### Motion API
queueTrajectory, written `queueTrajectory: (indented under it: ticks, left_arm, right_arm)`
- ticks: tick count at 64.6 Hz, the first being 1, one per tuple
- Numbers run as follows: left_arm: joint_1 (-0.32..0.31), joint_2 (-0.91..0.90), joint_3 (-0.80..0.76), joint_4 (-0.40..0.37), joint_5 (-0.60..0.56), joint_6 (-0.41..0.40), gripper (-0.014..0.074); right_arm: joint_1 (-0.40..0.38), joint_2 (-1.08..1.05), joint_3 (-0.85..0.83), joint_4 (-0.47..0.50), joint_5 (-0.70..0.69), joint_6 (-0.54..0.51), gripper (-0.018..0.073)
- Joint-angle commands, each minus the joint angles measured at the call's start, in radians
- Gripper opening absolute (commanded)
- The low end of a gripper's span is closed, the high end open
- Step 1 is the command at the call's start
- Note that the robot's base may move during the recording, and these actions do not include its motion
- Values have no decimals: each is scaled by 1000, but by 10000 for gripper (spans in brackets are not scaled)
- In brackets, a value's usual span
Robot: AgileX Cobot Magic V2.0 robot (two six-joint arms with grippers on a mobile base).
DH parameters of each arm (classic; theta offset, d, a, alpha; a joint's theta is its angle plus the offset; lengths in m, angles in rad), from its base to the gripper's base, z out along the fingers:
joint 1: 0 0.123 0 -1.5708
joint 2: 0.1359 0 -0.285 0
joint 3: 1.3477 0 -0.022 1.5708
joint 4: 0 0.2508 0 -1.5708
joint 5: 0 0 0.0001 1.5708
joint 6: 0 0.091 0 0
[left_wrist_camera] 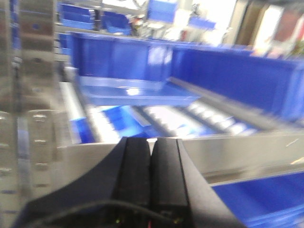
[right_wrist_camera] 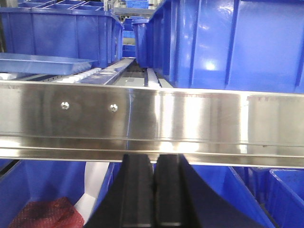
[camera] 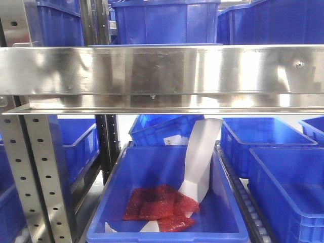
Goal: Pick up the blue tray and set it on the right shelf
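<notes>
Left gripper [left_wrist_camera: 151, 142]: black fingers pressed together, no gap between the pads, nothing held; it points forward, level, seen from its own wrist view.
Right gripper [right_wrist_camera: 154, 164]: black fingers closed against each other, only a thin seam between them, empty; aimed straight ahead, level.
Arms: neither arm shows in the exterior front-facing view.

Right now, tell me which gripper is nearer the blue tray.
Left, probably. The left gripper faces the blue tray just beyond the beam; from the right gripper, it sits far off left.
</notes>
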Motion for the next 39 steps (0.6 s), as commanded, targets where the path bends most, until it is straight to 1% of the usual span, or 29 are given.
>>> queueTrajectory:
  ticks: [1,2,4,5,7,10,13,15,16,18,19,21,23,27,36,39]
  left_arm:
    - [75,-13,2,-168,-108,300,-48]
    - [98,-21,16,-213,-138,361,-48]
    - [130,-37,43,-267,-200,434,-48]
    - [153,-44,55,-279,-227,453,-48]
    - [192,-62,85,-286,-285,466,-48]
    - [242,-93,136,-286,-342,464,-48]
    - [297,-125,177,-289,-360,435,-48]
    - [327,-150,205,-286,-352,379,-48]
    - [338,-167,222,-275,-341,339,-48]
    - [360,-191,245,-245,-322,291,-48]
    - [371,-217,261,-207,-302,256,-48]
    - [382,-244,288,-168,-276,242,-48]
    - [383,-277,311,-153,-253,242,-48]
    - [381,-329,348,-159,-189,242,-48]
    - [356,-322,398,-165,-178,242,-48]
    - [343,-322,421,-166,-201,242,-48]
  right_arm:
    - [-4,-19,-24,1,-95,-12,50]
    - [-4,-19,-24,1,-95,-12,50]
    - [-4,-19,-24,1,-95,-12,50]
    - [-4,-19,-24,1,-95,-12,50]
    - [-4,-19,-24,1,-95,-12,50]
    - [-4,-19,-24,1,-95,-12,50]
    - [-4,-19,-24,1,-95,-12,50]
    - [-4,-19,-24,1,-95,-12,50]
    - [-4,-19,-24,1,-95,-12,50]
    - [-4,-19,-24,1,-95,-12,50]
    - [-4,-19,-24,1,-95,-12,50]
    - [-4,-19,-24,1,-95,-12,50]
    - [-4,-19,-24,1,-95,-12,50]
    - [-4,-19,-24,1,-95,-12,50]
    - [-4,-19,-24,1,-95,-12,50]
    - [-4,-19,-24,1,-93,-12,50]
